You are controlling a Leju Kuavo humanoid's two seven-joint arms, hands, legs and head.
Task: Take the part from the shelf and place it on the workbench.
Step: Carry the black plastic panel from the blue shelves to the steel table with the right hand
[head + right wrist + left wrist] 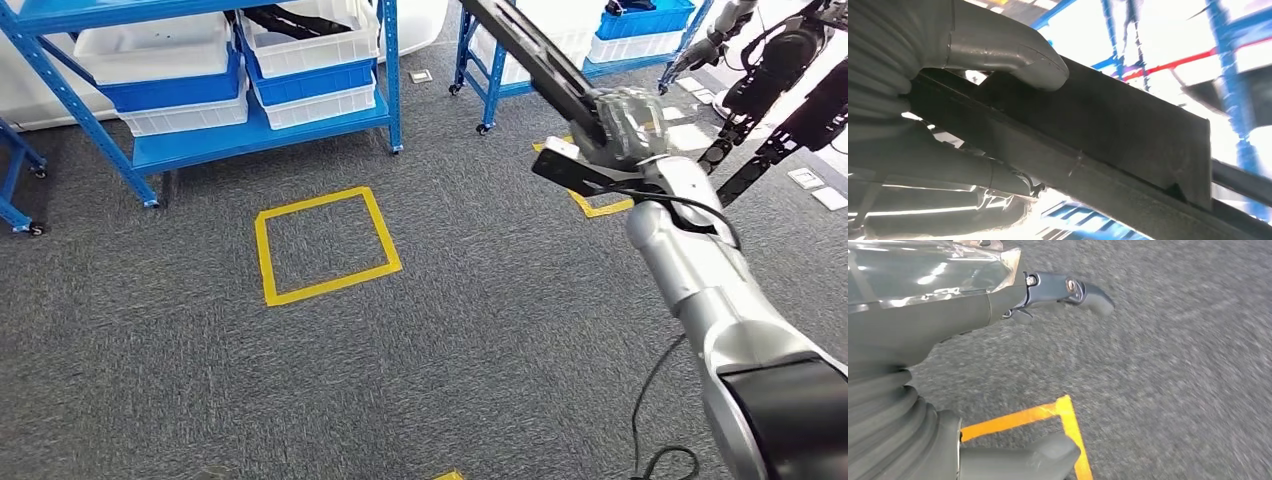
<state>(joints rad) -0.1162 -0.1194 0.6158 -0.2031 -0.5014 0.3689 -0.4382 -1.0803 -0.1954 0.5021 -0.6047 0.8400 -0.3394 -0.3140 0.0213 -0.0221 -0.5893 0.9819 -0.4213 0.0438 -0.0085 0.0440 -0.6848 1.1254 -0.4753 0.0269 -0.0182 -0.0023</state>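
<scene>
right hand [625, 125]: wrapped around the part [530, 55], thumb [1013, 52] pressed on its flat face, likely to stop it rolling in transit.
part location: carried above the carpet [450, 330], off the shelf [260, 130]; workbench not seen.
part axis: long dark bar, slanting up and away from the hand toward the shelves.
left hand [923, 340]: holds nothing, fingers apart, over yellow tape [1048, 415].

You have grey carpet [470, 330] underfoot, with a yellow tape square [325, 245] marked at about eleven o'clock. Farther off near ten o'clock, white bins [310, 40] and blue bins [175, 90] sit stacked together. A second tape mark [600, 207] lies at one o'clock.
</scene>
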